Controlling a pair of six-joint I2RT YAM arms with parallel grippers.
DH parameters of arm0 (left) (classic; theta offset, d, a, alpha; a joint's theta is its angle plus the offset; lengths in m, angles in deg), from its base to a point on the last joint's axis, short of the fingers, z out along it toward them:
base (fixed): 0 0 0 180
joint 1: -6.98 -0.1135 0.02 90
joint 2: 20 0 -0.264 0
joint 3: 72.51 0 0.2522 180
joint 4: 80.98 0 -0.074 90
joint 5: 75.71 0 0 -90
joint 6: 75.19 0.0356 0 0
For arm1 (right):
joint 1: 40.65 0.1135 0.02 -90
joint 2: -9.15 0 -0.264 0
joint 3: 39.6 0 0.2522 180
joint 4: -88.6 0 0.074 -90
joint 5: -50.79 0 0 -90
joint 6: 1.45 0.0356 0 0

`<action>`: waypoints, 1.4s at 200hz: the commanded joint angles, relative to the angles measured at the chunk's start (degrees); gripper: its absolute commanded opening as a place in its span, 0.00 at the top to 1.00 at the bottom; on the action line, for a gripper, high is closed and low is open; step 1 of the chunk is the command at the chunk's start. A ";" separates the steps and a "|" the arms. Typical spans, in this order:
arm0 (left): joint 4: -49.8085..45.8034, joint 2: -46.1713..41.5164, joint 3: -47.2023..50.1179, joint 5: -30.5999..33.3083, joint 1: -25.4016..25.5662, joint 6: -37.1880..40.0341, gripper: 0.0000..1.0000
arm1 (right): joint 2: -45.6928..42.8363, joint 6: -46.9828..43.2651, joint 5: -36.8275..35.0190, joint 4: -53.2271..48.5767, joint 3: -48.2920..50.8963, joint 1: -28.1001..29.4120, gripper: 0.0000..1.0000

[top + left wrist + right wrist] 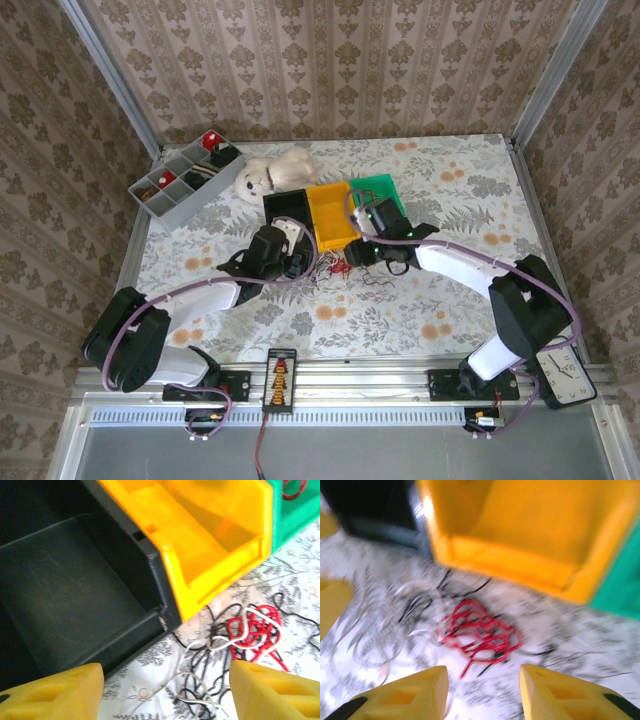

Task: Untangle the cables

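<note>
Barely begun: the cables (340, 270) lay in one red, black and white knot on the desk (380, 320) at centre frame, just below the yellow bin (333, 212). The left tool (165, 680) and right tool (484, 680) both gaped apart, empty, flanking it. A strand already lay apart in the green bin.

1. Top view: bright, even, diffuse light with soft, short shadows and sharp detail.
2. Left wrist view: slightly soft; the yellow bin (210, 540) glows, nearly overexposed.
3. Right wrist view: heavy motion blur, with the cables (475, 630) and the surface (570, 645) pattern smeared.
</note>
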 commanded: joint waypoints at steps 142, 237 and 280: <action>0.40 14.52 -6.33 -6.66 1.34 5.22 0.75 | 15.65 -3.24 2.98 -0.16 -7.63 3.15 0.77; -0.95 15.28 -6.22 -2.52 1.48 3.91 1.00 | -2.01 2.65 13.50 3.77 2.42 -6.10 0.95; -1.65 14.22 -5.74 -1.82 1.67 3.83 1.00 | -5.51 8.51 18.86 9.06 4.39 -12.72 0.94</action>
